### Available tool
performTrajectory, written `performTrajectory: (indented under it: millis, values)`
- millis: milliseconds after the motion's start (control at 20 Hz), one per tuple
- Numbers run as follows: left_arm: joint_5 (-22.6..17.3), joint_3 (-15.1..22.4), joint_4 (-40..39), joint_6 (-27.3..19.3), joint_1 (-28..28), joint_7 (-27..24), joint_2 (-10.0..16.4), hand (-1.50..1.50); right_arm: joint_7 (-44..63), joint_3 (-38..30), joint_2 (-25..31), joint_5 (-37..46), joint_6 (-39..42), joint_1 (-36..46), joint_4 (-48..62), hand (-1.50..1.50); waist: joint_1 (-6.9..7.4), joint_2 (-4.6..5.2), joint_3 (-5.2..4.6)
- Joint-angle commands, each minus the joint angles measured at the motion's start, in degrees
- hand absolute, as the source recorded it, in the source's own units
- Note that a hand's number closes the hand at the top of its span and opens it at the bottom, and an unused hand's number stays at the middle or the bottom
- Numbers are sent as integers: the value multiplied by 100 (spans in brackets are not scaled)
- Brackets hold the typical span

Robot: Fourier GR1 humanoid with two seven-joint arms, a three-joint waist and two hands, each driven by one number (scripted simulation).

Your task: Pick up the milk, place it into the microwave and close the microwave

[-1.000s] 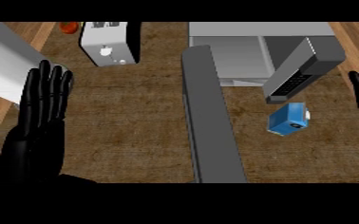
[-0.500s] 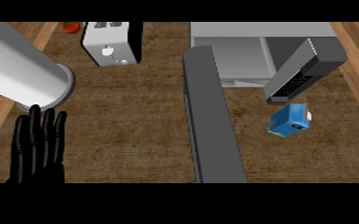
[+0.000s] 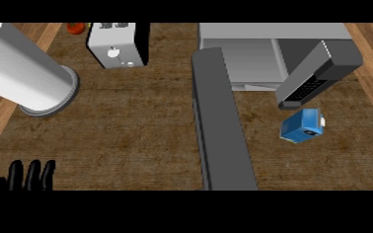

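Note:
The milk (image 3: 302, 126) is a small blue carton with a white cap. It lies tilted on the wooden counter, right of the microwave's open door (image 3: 222, 128) and just below its control panel (image 3: 316, 78). The microwave (image 3: 251, 61) stands at the back right with its grey cavity showing. The door juts toward me as a long dark slab. Only the straight black fingers of my left hand (image 3: 30, 174) show, at the lower left edge, far from the milk and holding nothing. My right hand is out of view.
A thick grey cylinder (image 3: 33, 79) slants in from the upper left over the counter. A white and black toaster (image 3: 116, 44) stands at the back, with a red object (image 3: 75, 27) to its left. Bare wooden counter (image 3: 138, 123) lies between the cylinder and the door.
My left hand has dropped toward the lower left edge, so only its fingers show. The grey cylinder has come further into view. The dark sliver at the right edge is gone.

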State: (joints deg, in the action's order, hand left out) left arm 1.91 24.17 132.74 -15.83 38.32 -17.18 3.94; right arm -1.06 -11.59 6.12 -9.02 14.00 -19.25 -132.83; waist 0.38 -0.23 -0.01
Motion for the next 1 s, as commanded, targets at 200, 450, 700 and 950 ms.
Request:
performTrajectory:
  millis: [200, 450, 700, 950]
  values:
    - [-556, -160, 116, 291, 798, -789, 441, -150, -421, 388, -344, 963, -91, 240, 561, -150, 25, 12, 0]
    - [-348, 294, 94, 304, 1845, -1783, 446, -150, -786, -237, -129, 690, 3, 332, 1287, -150, 74, -3, 4]
    - [-1184, -471, -106, 824, 1849, -2074, 814, -150, -950, 259, -373, 1616, -410, 928, 2001, -150, 87, 11, -1]
    - [-1053, -324, 87, 894, 2412, -2439, 900, -150, -1337, -205, 82, 1639, -277, 1273, 2873, -150, 88, 12, 4]
